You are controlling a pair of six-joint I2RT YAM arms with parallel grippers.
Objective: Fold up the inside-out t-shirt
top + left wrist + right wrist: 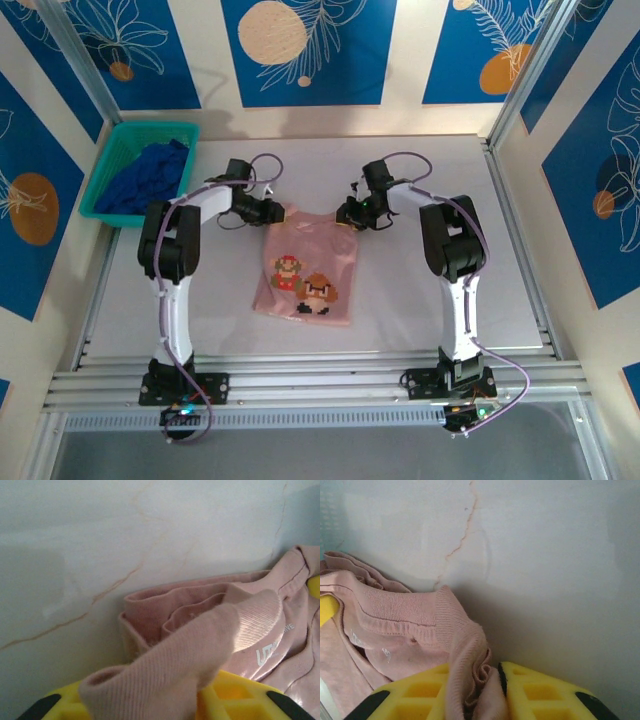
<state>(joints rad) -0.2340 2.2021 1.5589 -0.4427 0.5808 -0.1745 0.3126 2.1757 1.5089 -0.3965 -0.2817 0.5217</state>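
The dusty-pink cotton t-shirt (303,272) lies in the middle of the pale grey tabletop (450,300), gathered into a narrow panel with its red, brown and green pixel-art print facing up. I have both arms at its far edge, one at each corner. The left gripper (272,212) is at the far-left corner, and its wrist view shows a ribbed fold lifted off the pile and running down between the yellow fingers (235,697). I read that as narrowed on the cloth. The right gripper (350,215) is at the far-right corner, with bunched pink fabric plainly pinched between its fingers (420,690).

By my judgement the sides are in and the task is about halfway done. The far edge is not yet brought over toward the near hem, and the stack is not yet flattened. A teal plastic basket (150,126) holding a crumpled dark blue garment (145,180) sits well apart at the far-left corner.
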